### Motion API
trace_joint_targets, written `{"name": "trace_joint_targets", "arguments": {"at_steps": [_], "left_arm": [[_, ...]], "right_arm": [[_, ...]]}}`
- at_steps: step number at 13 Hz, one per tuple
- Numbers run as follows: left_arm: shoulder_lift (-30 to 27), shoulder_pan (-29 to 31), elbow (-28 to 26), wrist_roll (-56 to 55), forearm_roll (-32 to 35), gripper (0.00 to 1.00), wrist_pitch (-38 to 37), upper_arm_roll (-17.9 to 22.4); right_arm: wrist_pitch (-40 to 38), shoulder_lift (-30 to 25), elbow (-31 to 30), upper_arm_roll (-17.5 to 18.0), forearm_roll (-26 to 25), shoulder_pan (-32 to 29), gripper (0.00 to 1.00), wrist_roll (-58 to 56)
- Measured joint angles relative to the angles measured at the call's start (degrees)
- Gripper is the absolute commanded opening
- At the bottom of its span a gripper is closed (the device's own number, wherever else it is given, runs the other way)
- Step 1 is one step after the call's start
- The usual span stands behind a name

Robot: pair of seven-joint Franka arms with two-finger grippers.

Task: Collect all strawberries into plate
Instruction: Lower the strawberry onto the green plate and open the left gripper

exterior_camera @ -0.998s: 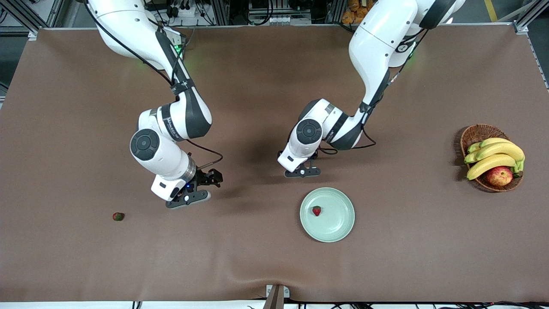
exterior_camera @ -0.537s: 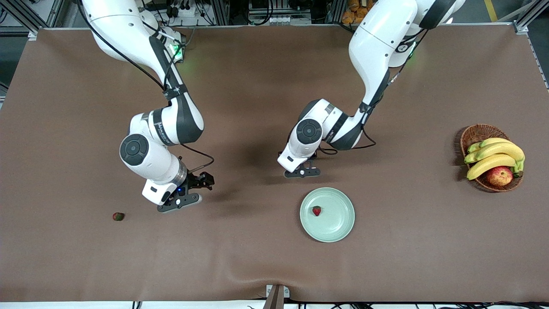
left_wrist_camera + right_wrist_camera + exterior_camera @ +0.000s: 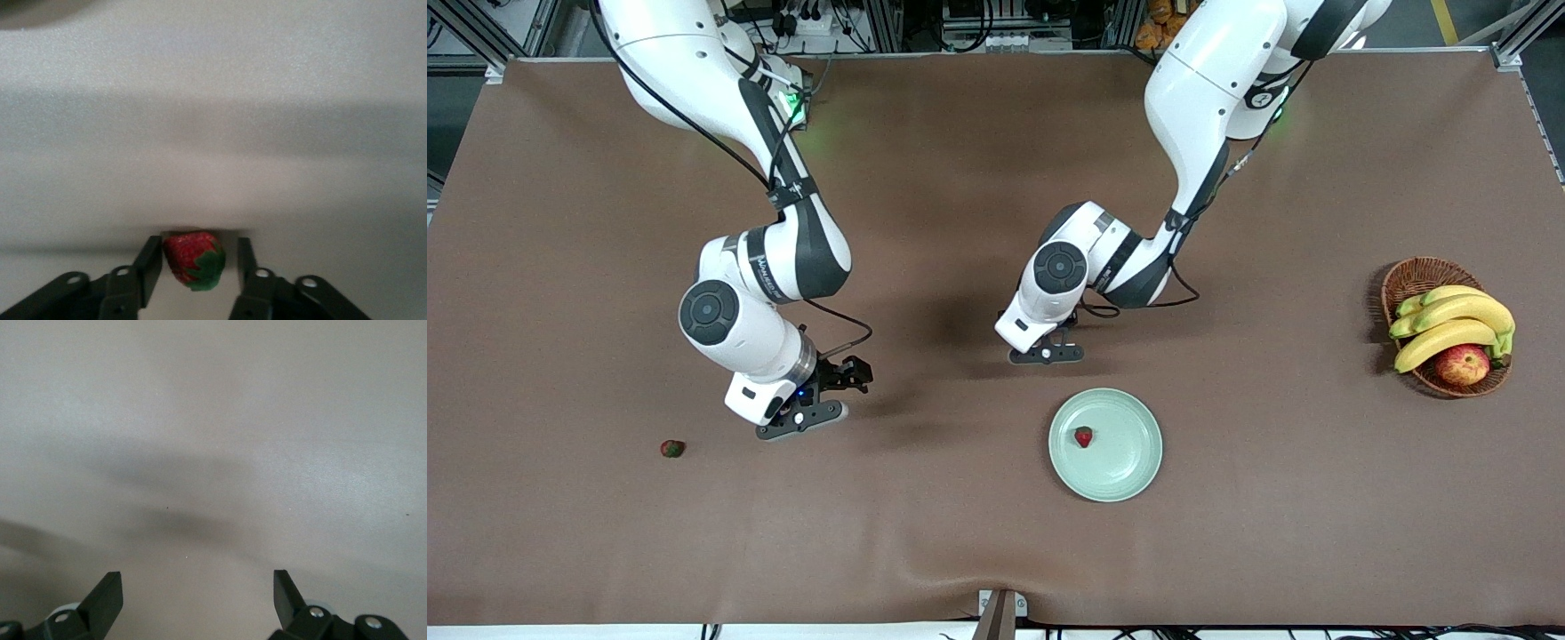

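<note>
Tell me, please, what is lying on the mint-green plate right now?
One strawberry lies on the plate, off-centre toward the right arm's end; the rest of the dish is bare. Nothing covers the plate, though whatever is under it cannot be seen.

Left arm comes down from its base, folds at the elbow and points its wrist at the worktop near the middle. The left gripper point(image 3: 199, 257) sits low there, and in the left wrist view its jaws are pulled in close, one finger on each side of a strawberry point(image 3: 194, 259), which fills the gap between the pads.

Right arm is bent the same sort of way, reaching toward its own end of the worktop with the wrist angled down. The right gripper point(image 3: 198, 593) hangs a bit above the surface, jaws spread wide with nothing between them, only bare worktop under it.
</note>
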Motion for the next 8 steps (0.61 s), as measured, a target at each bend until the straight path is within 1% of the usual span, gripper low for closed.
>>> {"name": "trace_joint_targets", "arguments": {"at_steps": [1,5,8], "left_arm": [[-0.04,-0.04,0.05,0.0,0.0,0.0,-0.03,0.03],[-0.09,0.11,0.65,0.0,0.0,0.0,0.06,0.16],[-0.45,1.21,2.66,0.0,0.01,0.0,0.06,1.01]], "right_arm": [[0.0,0.0,0.0,0.0,0.0,0.0,1.0,-0.01],[0.0,0.0,0.0,-0.01,0.0,0.0,1.0,-0.04],[0.01,0.0,0.0,-0.13,-0.01,-0.23,1.0,-0.47]]}}
